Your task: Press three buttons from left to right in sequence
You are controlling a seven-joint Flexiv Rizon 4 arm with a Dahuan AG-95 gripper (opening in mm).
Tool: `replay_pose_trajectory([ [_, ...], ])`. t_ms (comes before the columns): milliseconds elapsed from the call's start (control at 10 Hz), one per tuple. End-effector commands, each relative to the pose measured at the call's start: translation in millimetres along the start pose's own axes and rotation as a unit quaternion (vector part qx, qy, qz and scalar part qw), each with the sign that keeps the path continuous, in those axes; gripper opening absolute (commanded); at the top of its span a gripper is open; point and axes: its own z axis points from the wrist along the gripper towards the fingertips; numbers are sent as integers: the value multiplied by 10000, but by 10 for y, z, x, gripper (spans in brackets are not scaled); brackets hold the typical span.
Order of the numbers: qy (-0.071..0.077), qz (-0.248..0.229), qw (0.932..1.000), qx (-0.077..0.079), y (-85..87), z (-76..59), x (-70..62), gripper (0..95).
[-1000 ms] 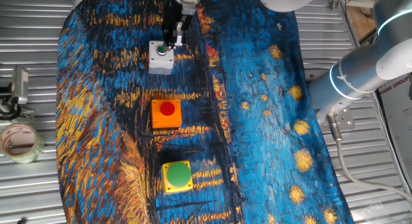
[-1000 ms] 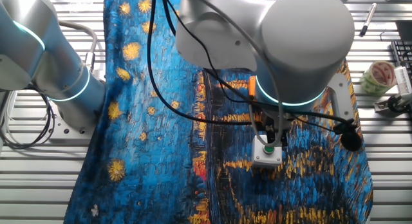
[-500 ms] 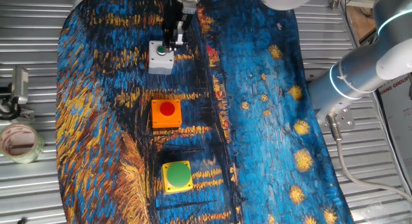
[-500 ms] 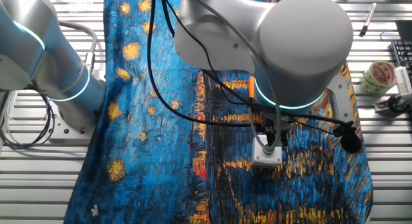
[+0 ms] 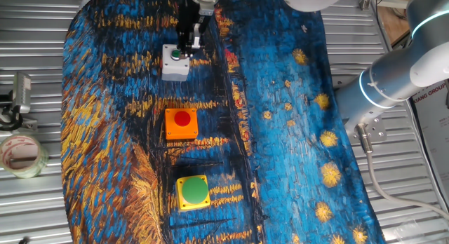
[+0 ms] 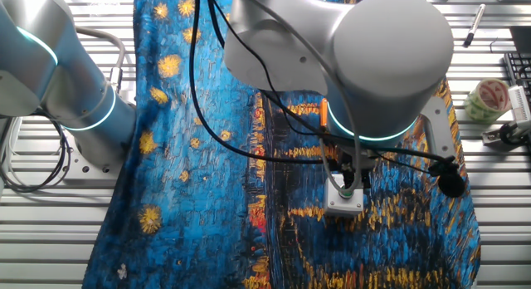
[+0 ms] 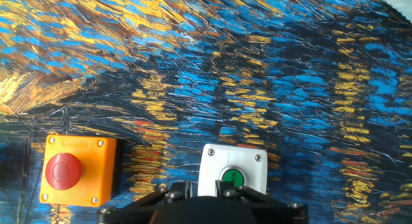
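Three button boxes lie in a row on the painted cloth (image 5: 280, 132). The white-grey box with the small green button (image 5: 175, 62) is farthest, then the orange box with the red button (image 5: 181, 124), then the yellow box with the large green button (image 5: 193, 192). My gripper (image 5: 188, 46) points down right over the white-grey box's far edge, its tips at or just above the green button. The other fixed view shows the fingers (image 6: 349, 183) on the white-grey box (image 6: 344, 201). The hand view shows that box (image 7: 232, 167) and the orange box (image 7: 77, 170); my fingertips are hidden.
A tape roll (image 5: 21, 154) and a metal clamp (image 5: 18, 94) lie on the slatted table left of the cloth. The arm's base (image 5: 386, 83) stands at the right. The big arm body (image 6: 348, 56) hides the orange and yellow boxes in the other fixed view.
The hand shifted very slightly over the white-grey box between one second and half a second ago. Since then nothing has visibly moved.
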Motion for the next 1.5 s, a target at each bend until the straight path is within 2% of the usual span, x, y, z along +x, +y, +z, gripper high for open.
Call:
replay_pose_trajectory([
  [100,-6,-7,10000,0,-4,20,-4,190],
  [700,-33,-11,10000,28,-39,170,-33,190],
  [1000,-16,-14,10000,19,-81,193,-72,190],
  [1300,-36,-35,10000,6,-118,226,-50,190],
  [1400,-39,-35,10000,2,-126,238,-43,0],
  [1500,-37,-49,10000,6,-134,243,-35,0],
])
